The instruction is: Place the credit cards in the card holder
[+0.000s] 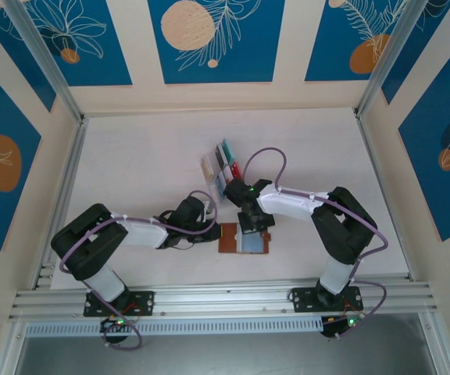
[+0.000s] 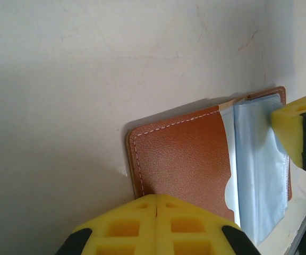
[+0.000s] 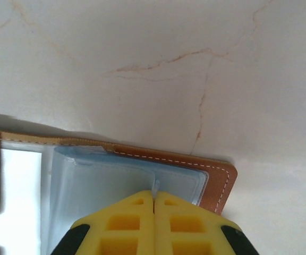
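Yellow fingertips of your right tool point(image 3: 154, 197) meet just above the open card holder point(image 1: 244, 240), pressed together on what looks like the lip of one clear inner pocket. Your left tool point(image 2: 155, 206) is likewise closed tight, low over the card holder's brown leather cover on its left side. Whether it nips the leather or merely pins it, you cannot tell from these views.

Judged from the scene, the job is barely begun. The card holder lies spread flat on the desk point(image 1: 147, 172), its plastic pockets showing no card inside. The credit cards point(image 1: 226, 150) stand on edge in a clear rack point(image 1: 216, 173) just beyond the card holder, none of them held.

Your left arm stretches in low from the card holder's left, forearm nearly level with the desk. Your right arm comes from the card holder's right with its elbow bent high, wrist tipped down over the pockets.
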{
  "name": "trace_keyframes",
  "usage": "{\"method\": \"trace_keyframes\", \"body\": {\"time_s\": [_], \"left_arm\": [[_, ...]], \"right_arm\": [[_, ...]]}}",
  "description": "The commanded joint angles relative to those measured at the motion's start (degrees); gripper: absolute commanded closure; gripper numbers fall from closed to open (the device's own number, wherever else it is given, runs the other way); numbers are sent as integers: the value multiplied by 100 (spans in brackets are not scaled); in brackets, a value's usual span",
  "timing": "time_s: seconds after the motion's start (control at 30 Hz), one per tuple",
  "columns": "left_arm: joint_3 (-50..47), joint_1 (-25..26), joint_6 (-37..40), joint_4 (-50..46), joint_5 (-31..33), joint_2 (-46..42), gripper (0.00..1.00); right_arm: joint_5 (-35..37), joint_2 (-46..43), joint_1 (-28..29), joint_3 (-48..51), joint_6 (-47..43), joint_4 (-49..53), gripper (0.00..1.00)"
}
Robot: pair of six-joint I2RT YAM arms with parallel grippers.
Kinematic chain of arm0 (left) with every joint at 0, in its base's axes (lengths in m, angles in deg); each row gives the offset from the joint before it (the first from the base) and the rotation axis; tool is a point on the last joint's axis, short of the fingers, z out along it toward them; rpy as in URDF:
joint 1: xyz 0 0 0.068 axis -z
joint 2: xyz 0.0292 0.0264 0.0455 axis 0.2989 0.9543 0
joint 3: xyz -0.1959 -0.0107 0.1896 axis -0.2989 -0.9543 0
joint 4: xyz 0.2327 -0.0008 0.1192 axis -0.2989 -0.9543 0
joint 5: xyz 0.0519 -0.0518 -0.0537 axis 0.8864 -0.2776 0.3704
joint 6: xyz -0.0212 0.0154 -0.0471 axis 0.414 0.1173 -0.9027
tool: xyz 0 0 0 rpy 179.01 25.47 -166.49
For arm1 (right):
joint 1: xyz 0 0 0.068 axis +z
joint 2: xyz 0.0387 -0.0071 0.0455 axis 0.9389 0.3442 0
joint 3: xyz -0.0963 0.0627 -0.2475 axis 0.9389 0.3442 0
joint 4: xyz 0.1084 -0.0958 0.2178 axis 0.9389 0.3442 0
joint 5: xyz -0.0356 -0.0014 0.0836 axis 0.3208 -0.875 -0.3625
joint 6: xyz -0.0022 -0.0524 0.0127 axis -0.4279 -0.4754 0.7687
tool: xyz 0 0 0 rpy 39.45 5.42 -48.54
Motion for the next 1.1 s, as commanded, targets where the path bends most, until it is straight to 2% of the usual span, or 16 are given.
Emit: {"method": "trace_keyframes", "body": {"time_s": [0.0, 0.37, 0.67, 0.77, 0.9, 1.0, 1.07], "left_arm": [[-255, 210, -74, -754, 268, 420, 100], [-271, 316, -168, -754, 369, 407, 100], [-344, 322, -268, -704, 393, 316, 100], [-360, 316, -337, -722, 401, 237, 100], [-384, 321, -379, -773, 440, 97, 100], [-419, 320, -427, -806, 467, 10, 100], [-450, 307, -475, -774, 456, -34, 100]], "right_arm": [[-20, -249, 49, -215, -92, 223, 100], [-1286, -437, -96, -274, -252, -229, 99], [-2578, -465, -285, 48, -158, -973, 68], [-2867, -435, -317, 184, -90, -1191, 65], [-2909, -352, -320, 272, -34, -1287, 65], [-3086, -346, -320, 350, -41, -1418, 60], [-3153, -323, -309, 387, -33, -1489, 59]]}}
